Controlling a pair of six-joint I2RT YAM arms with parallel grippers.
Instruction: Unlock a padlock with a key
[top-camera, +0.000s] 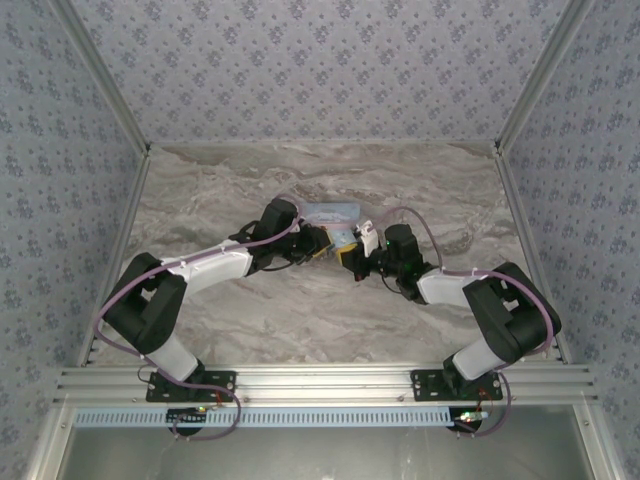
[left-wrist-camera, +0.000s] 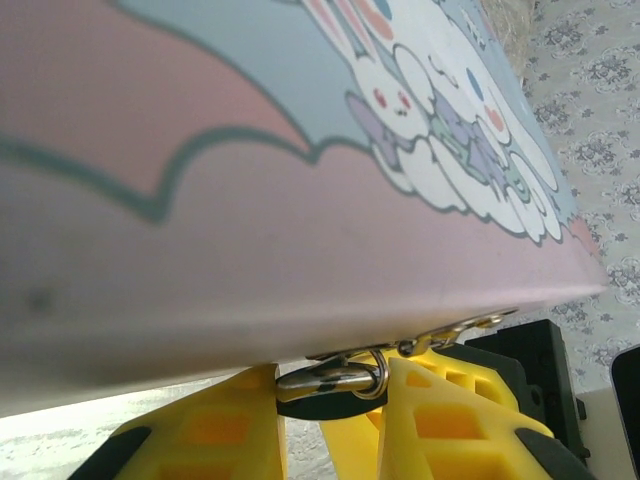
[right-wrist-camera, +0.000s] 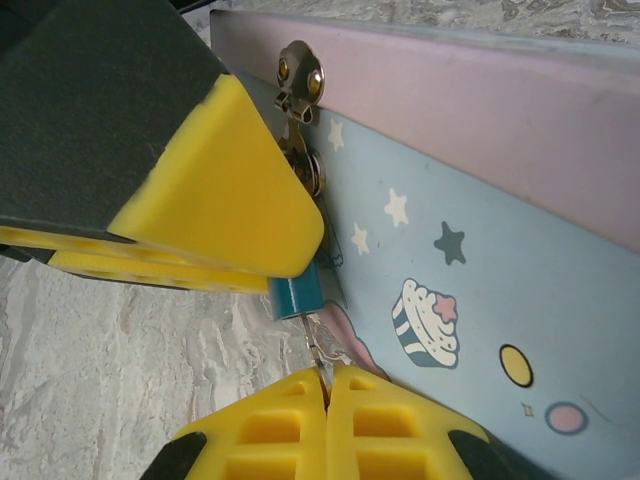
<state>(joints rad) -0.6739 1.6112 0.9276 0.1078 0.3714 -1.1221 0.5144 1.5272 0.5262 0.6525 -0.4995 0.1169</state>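
The padlock (right-wrist-camera: 296, 296) is a tiny, light, rigid teal-blue body hanging loose from the hasp (right-wrist-camera: 300, 75) on the front wall of the tin (right-wrist-camera: 480, 250), so it needs steadying across its flat sides; the left gripper (left-wrist-camera: 330, 400) appears clamped on it there. The key (right-wrist-camera: 317, 348), a thin, slippery metal sliver, meets the padlock's underside and is pinched between the closed fingers of the right gripper (right-wrist-camera: 326, 388). The tin sits near the middle of the table (top-camera: 300, 320), toward its far edge.

The padlock (right-wrist-camera: 293, 297), a tiny teal-blue block, sits against the blue side of the tin (right-wrist-camera: 480, 260) just beside its metal clasp (right-wrist-camera: 300, 75), its shackle end covered. The key (right-wrist-camera: 317, 343), a thin metal sliver, meets the padlock's free end
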